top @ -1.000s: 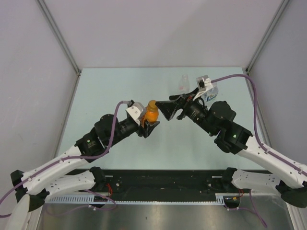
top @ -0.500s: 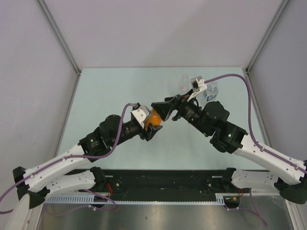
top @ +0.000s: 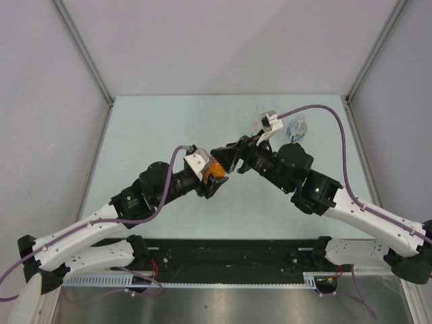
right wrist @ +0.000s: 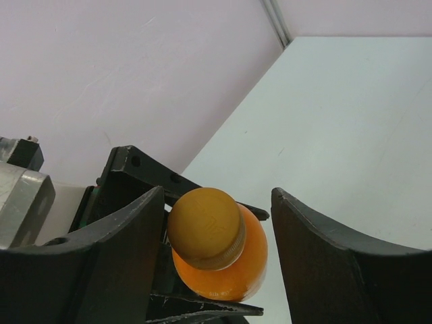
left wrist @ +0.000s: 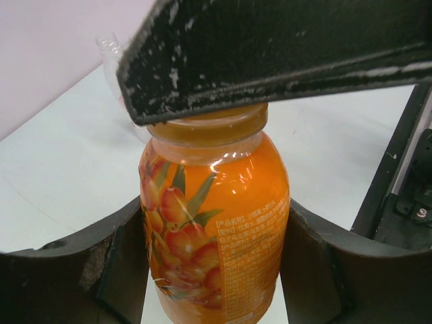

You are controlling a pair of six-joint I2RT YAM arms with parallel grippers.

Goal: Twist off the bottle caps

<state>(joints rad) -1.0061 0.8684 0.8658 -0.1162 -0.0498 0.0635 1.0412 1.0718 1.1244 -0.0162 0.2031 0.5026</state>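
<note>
My left gripper [top: 214,177] is shut on the short orange bottle [top: 215,166], which carries a fruit label in the left wrist view [left wrist: 216,229] and is gripped by its body between both fingers. Its orange cap [right wrist: 204,227] is on the neck, also seen in the left wrist view [left wrist: 209,127]. My right gripper [top: 225,158] is open with its fingers either side of the cap; the left finger [right wrist: 118,253] is close to it, the right finger [right wrist: 331,263] stands apart. A clear bottle with a blue label [top: 296,127] and another clear bottle [top: 258,116] stand at the back right.
The pale green table [top: 155,128] is walled in by grey panels on the left, back and right. A black rail [top: 229,256] runs along the near edge between the arm bases. A purple cable [top: 337,135] loops over the right arm.
My right gripper has moved left onto the orange bottle's cap, its fingers now around it. My left gripper has shifted slightly right and nearer with the bottle.
</note>
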